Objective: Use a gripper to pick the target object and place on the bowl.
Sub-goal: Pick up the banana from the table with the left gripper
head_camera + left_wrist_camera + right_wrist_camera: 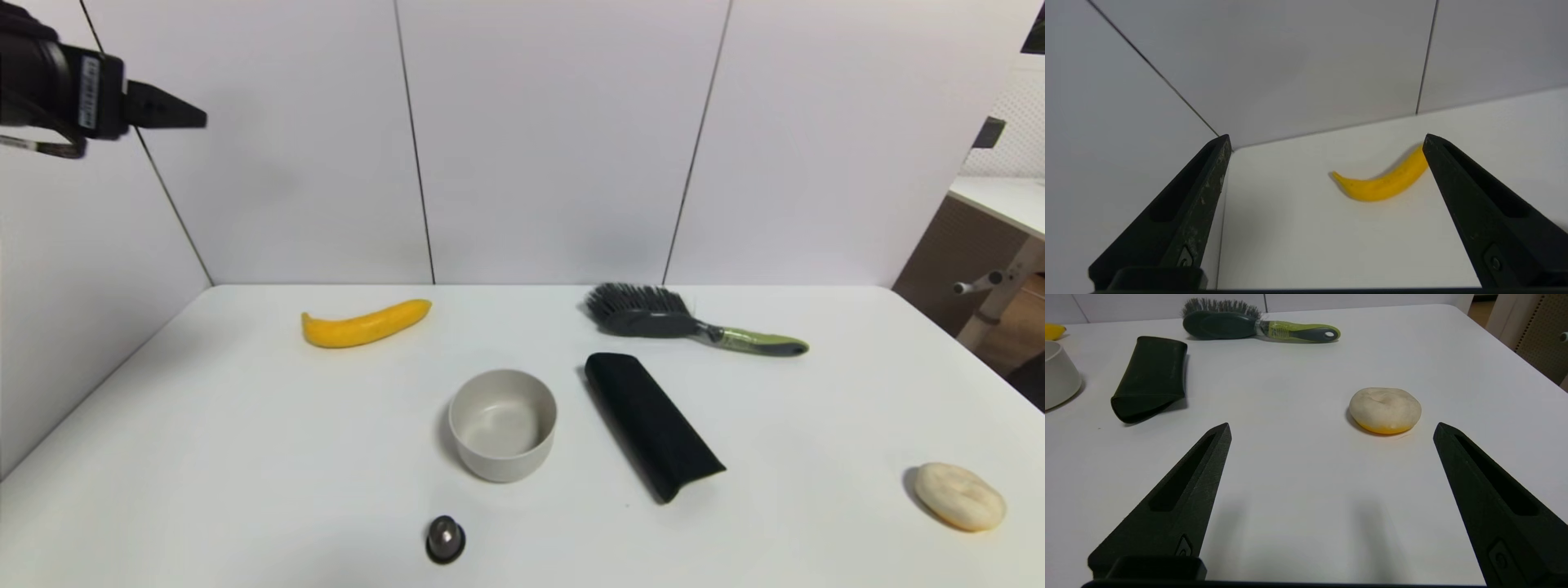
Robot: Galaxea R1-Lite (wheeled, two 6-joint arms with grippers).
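The yellow banana (365, 324) lies on the white table at the far left; it also shows in the left wrist view (1384, 181). The off-white bowl (503, 425) stands empty in the middle of the table, nearer than the banana; its edge shows in the right wrist view (1059, 373). My left gripper (175, 112) hangs high at the upper left, well above and left of the banana, open and empty (1327, 141). My right gripper (1331, 430) is open and empty, low over the table's near right part, out of the head view.
A black folded pouch (651, 422) lies right of the bowl. A dark brush with a green handle (686, 318) lies behind it. A cream bun (959, 496) sits near the right front. A small dark metal knob (445, 539) sits in front of the bowl. White walls stand behind and left.
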